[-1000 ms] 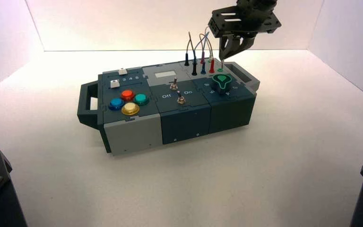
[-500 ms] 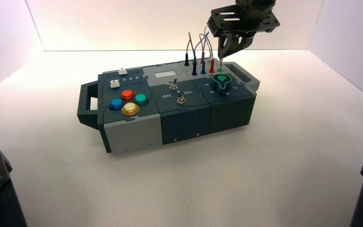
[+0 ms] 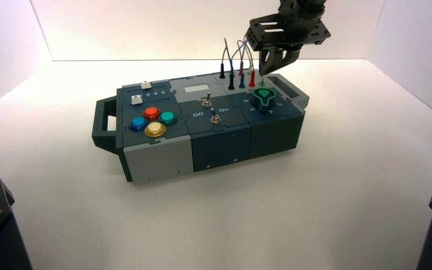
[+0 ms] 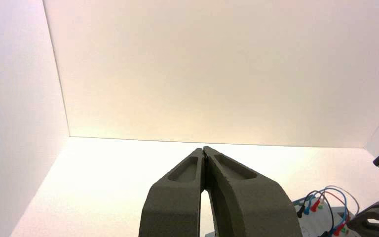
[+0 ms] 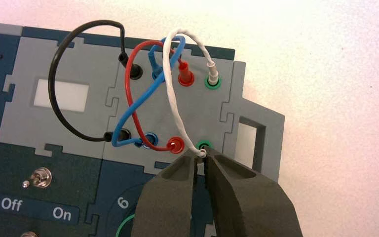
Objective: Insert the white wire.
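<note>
The white wire arches over the grey socket panel. Its far plug sits in the far green socket. My right gripper is shut on the wire's near white plug and holds it right at the near green socket; whether the tip is inside is hidden by the fingers. In the high view my right gripper hangs over the box's far right corner. My left gripper is shut, empty and parked away from the box.
Black, red and blue wires are plugged into the same panel, next to the white one. A green knob, two toggle switches and coloured buttons lie nearer on the box.
My right gripper has stayed nearly in place over the box's far right corner and tilted, still holding the white plug at the green socket. The left arm has not moved.
</note>
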`<state>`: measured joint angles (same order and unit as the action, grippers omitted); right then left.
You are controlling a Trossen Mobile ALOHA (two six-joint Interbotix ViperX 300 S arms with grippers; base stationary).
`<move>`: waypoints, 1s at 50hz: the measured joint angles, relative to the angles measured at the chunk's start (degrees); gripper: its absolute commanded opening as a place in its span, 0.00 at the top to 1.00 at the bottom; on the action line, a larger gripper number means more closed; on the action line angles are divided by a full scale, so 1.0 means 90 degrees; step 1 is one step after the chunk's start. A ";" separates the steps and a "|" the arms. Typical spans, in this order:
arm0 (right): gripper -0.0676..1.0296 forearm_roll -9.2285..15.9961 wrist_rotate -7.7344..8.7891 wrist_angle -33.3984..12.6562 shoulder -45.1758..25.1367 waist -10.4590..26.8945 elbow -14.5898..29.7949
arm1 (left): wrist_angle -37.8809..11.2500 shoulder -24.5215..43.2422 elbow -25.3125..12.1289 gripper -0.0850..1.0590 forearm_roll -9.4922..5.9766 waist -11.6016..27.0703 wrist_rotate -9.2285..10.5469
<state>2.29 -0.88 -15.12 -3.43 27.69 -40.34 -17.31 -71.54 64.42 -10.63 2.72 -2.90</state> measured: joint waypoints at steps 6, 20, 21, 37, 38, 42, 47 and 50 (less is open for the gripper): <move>0.96 0.0000 -0.0010 0.0000 0.0000 0.0000 0.0010 | 0.0000 0.0000 0.0000 0.95 0.0000 0.0000 0.0000; 0.96 -0.0068 -0.0010 -0.0098 0.0000 0.0000 0.0088 | 0.0000 0.0000 0.0000 0.95 0.0000 0.0010 0.0000; 0.96 -0.0078 -0.0010 -0.0098 0.0000 0.0000 0.0088 | 0.0000 0.0000 0.0000 0.95 0.0000 0.0010 0.0000; 0.96 -0.0107 -0.0010 -0.0117 0.0098 -0.0010 0.0098 | -0.0010 0.0000 0.0000 0.95 0.0000 0.0000 0.0000; 0.96 -0.0107 -0.0010 -0.0117 0.0098 -0.0010 0.0098 | 0.0000 0.0000 0.0000 0.95 0.0000 0.0010 0.0000; 0.96 -0.0107 -0.0010 -0.0107 0.0098 -0.0020 0.0098 | 0.0000 0.0000 0.0000 0.95 0.0000 0.0010 -0.0010; 0.96 -0.0117 -0.0010 -0.0107 0.0078 -0.0010 0.0107 | 0.0000 0.0000 0.0000 0.95 0.0000 0.0000 0.0000; 0.96 -0.0127 -0.0010 -0.0107 0.0059 -0.0020 0.0107 | 0.0000 0.0000 0.0000 0.95 0.0000 0.0010 0.0000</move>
<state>1.14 -0.97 -16.08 -2.90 27.51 -39.38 -17.31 -71.54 64.42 -10.63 2.81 -2.90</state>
